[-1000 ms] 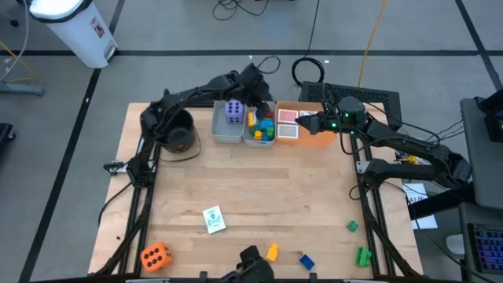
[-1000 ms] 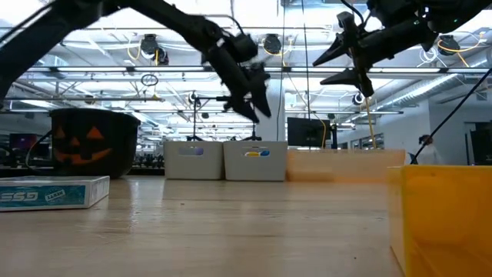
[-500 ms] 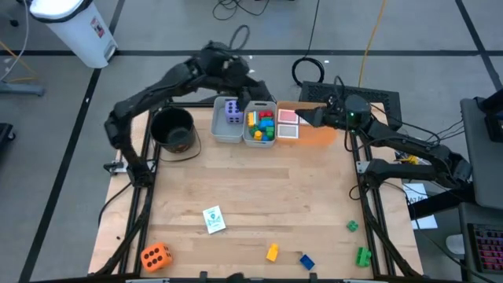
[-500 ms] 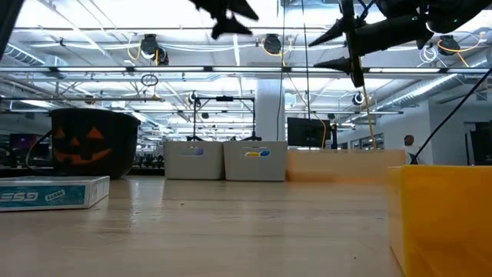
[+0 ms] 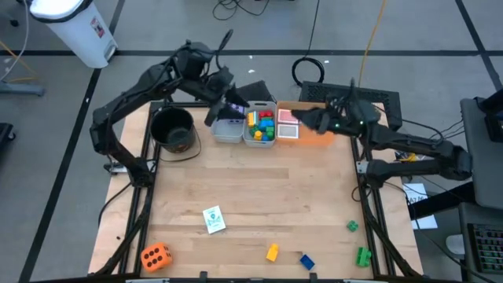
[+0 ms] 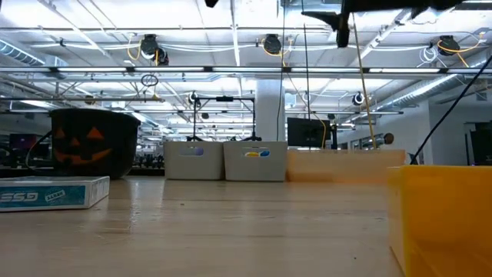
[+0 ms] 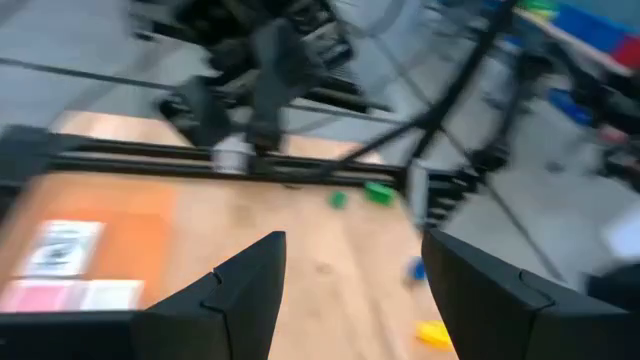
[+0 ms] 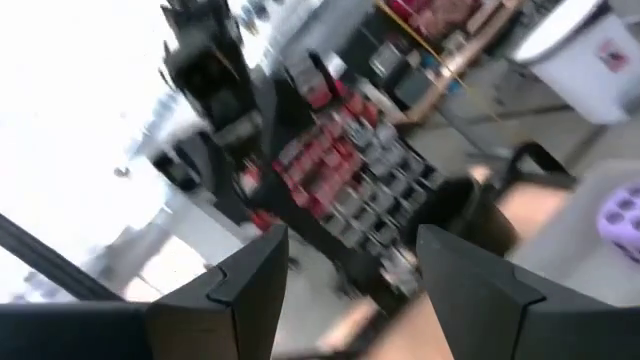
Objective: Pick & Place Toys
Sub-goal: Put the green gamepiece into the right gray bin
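The left gripper (image 5: 224,98) hangs high over the back of the table, above the left grey bin (image 5: 228,130), and in the left wrist view its two dark fingers (image 7: 232,300) are spread wide with nothing between them. The right gripper (image 5: 305,119) is raised over the flat orange tray (image 5: 317,136) at the back right, and its fingers (image 8: 240,285) are also spread apart and empty. The purple dice (image 5: 235,109) lies in the left grey bin, partly hidden under the left gripper. Just beside it, the second grey bin (image 5: 259,139) holds a small heap of red, yellow, green and blue bricks (image 5: 262,124). Three picture cards (image 5: 288,124) lie on the orange tray, touching its left end. A black pumpkin bucket (image 5: 174,130) stands left of the bins, near the table edge. The other toys are well apart from the bins, at the front of the table: a picture card (image 5: 213,219) lies alone, the orange dice (image 5: 155,255) sits at the front left corner, a yellow brick (image 5: 272,252) and a blue brick (image 5: 306,260) lie near the front edge, and two green bricks (image 5: 362,255) lie close to the right frame. In the low view a yellow block (image 6: 442,219) fills the near right corner and hides part of the table behind it.
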Robot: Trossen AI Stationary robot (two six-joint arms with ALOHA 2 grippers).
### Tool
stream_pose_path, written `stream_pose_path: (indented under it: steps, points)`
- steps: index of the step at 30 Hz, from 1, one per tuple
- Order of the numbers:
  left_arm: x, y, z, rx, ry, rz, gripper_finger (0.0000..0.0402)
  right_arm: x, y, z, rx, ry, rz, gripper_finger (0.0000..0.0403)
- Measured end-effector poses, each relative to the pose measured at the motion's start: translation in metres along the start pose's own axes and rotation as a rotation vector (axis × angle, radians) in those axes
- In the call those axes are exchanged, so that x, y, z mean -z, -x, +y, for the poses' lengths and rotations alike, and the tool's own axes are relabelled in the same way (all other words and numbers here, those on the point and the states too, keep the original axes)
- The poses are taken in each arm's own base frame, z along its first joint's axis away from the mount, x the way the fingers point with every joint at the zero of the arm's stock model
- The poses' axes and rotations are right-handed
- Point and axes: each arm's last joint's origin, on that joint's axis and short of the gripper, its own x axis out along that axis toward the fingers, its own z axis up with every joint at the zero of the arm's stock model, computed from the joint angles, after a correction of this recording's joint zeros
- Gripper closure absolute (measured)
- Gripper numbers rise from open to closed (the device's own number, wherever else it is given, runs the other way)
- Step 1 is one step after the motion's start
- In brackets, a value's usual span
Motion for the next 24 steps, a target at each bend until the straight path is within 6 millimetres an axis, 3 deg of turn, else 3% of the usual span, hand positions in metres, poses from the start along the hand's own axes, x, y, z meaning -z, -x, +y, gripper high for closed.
stream_pose_path:
  steps: [6, 11, 18, 24]
  points:
    - [0.003, -0.013, -0.019, 0.121, -0.029, 0.038, 0.0163, 0.017, -0.010, 0.047, 0.159, 0.108, 0.240, 0.0190]
    - [0.004, -0.024, -0.037, 0.175, -0.060, 0.062, 0.0163, 0.042, -0.008, 0.084, 0.309, 0.111, 0.528, 0.0190]
    - [0.011, -0.030, -0.049, 0.218, -0.073, 0.120, 0.0163, 0.121, 0.012, 0.104, 0.602, 0.019, 1.016, 0.0190]
    - [0.015, -0.033, -0.055, 0.241, -0.081, 0.154, 0.0163, 0.182, 0.056, 0.115, 0.948, 0.005, 1.277, 0.0190]
